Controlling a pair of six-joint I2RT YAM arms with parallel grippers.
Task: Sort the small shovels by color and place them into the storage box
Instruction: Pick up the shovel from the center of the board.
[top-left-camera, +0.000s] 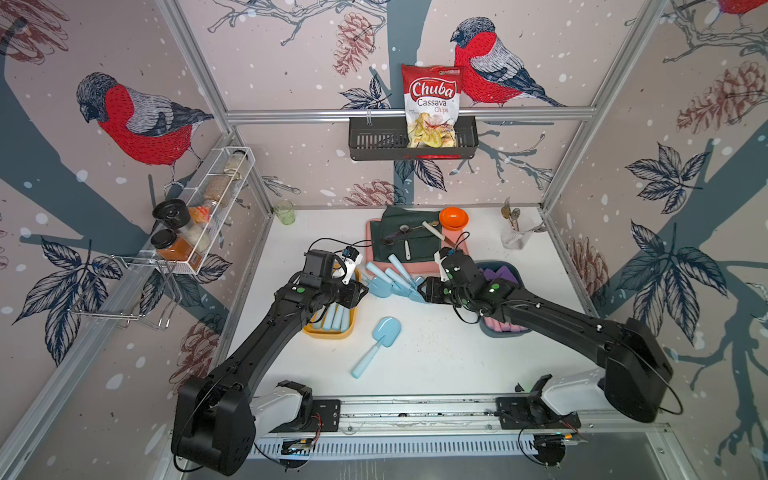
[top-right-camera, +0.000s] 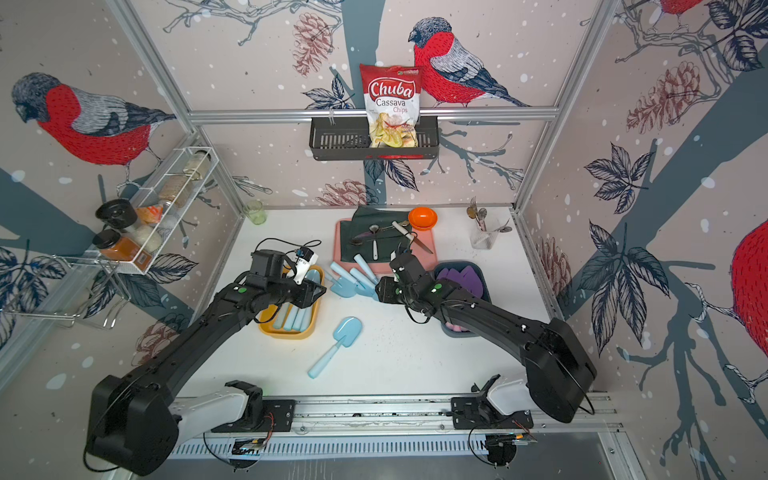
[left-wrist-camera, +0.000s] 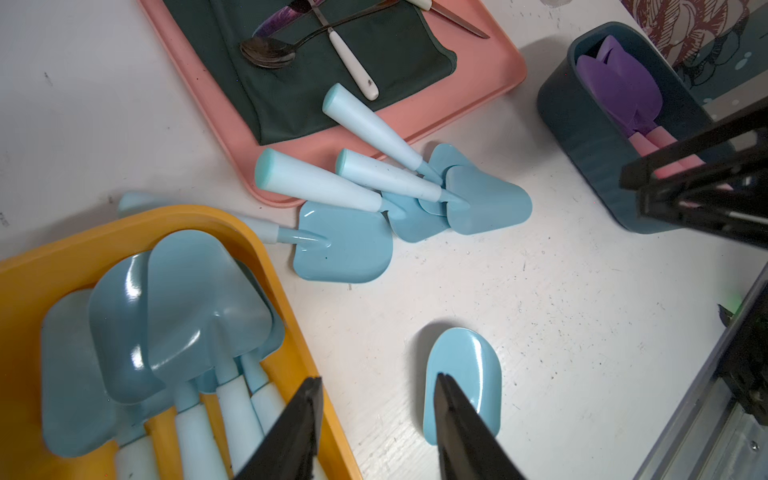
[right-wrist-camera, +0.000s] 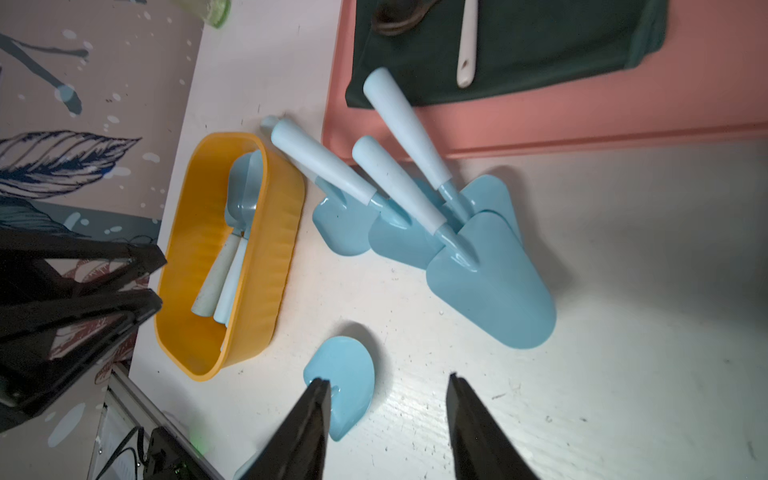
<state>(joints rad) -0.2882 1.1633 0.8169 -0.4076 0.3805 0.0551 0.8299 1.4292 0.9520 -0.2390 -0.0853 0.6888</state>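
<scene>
Left end effector (left-wrist-camera: 378, 379): released, jaws apart with nothing between them. It hangs over the rim of the yellow box (right-wrist-camera: 266, 257), a pose that suits dropping into the box rather than picking.
Right end effector (right-wrist-camera: 388, 378): released and empty, jaws spread above the worktop (left-wrist-camera: 540, 311), just beside the heap at its 3 o'clock, probably lined up for the next pick.
Heap of blue shovels (left-wrist-camera: 415, 220): four lie overlapped, blades on the worktop. Some handles are propped up on the edge of the pink tray (left-wrist-camera: 486, 79), which lifts them clear for a pinch.
Lone blue shovel (top-left-camera: 384, 334): flat on the worktop at 6 o'clock of the heap, well apart from it, handle pointing to 7 o'clock.
Yellow box contents: blue shovels only (left-wrist-camera: 199, 299), stacked blade on blade with handles side by side so they nest. The box sits at 9 o'clock of the heap.
Dark blue box (left-wrist-camera: 582, 124): at 3 o'clock of the heap, holding the purple shovels (left-wrist-camera: 623, 83) with pink handles, so each colour has its own box.
Progress: judged mostly done, with five blue shovels still outside the boxes.
Caution: the heap interlocks, so lifting one may drag its neighbours.
</scene>
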